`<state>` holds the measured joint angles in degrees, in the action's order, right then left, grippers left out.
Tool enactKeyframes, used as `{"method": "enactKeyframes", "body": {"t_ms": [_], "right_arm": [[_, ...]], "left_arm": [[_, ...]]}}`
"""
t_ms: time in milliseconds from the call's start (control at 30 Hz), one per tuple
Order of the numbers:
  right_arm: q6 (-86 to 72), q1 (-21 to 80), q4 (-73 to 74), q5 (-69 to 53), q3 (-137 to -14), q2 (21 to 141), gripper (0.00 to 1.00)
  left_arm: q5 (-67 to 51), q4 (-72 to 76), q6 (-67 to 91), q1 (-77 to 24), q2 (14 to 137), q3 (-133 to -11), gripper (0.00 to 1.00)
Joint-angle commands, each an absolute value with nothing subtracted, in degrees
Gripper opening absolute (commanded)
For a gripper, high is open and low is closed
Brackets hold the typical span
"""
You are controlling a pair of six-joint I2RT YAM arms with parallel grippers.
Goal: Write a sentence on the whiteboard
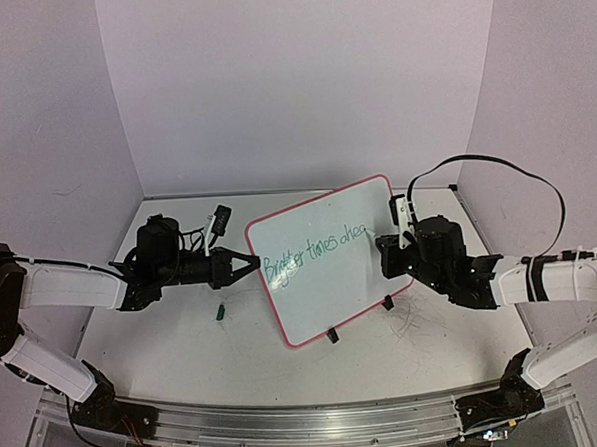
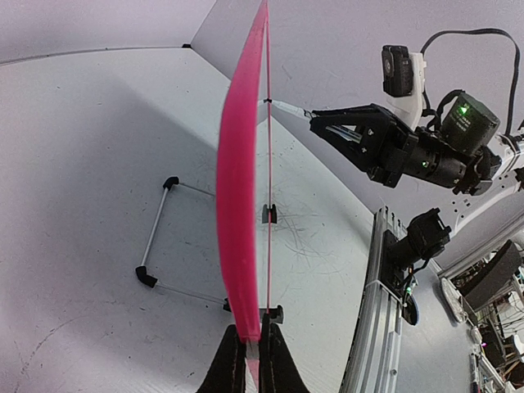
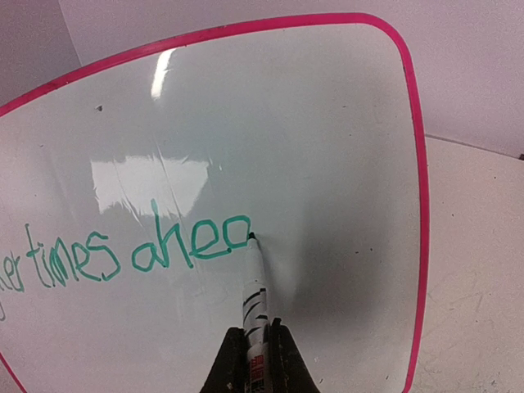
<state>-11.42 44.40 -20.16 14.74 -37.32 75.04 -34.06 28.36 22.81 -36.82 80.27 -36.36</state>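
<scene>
Right wrist, glossy pink-rimmed whiteboard, thin green cursive sentence, right gripper clamping striped marker, left gripper pinching board's left rim

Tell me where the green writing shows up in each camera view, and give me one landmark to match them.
Top external: the sentence slants across the whiteboard, near the picture's centre.
Left wrist: not in it; the whiteboard is seen edge-on.
Right wrist: lower left, its last letter ending at the tip of the marker.
Shared landmark: the board's pink frame, visible in all three views.
</scene>
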Motion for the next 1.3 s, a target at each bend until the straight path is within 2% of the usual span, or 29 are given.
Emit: {"method": "enactKeyframes", "body": {"t_ms": [0, 500, 1267], "right_arm": [[-11.07, 44.26, -22.03, 15.99, -39.87, 76.11, 0.0], [-11.71, 44.3, -21.84, 14.51, -39.32, 76.26, 0.0], [-11.17, 44.3, -19.88, 16.3, -36.02, 69.89, 0.0]], "left_arm": [[-32.65, 26.5, 20.92, -36.47, 79.02, -37.27, 0.0], [-32.58, 26.54, 20.92, -36.48, 79.01, -37.18, 0.0], [-32.56, 26.18, 21.01, -36.48, 79.5, -37.6, 0.0]]}}
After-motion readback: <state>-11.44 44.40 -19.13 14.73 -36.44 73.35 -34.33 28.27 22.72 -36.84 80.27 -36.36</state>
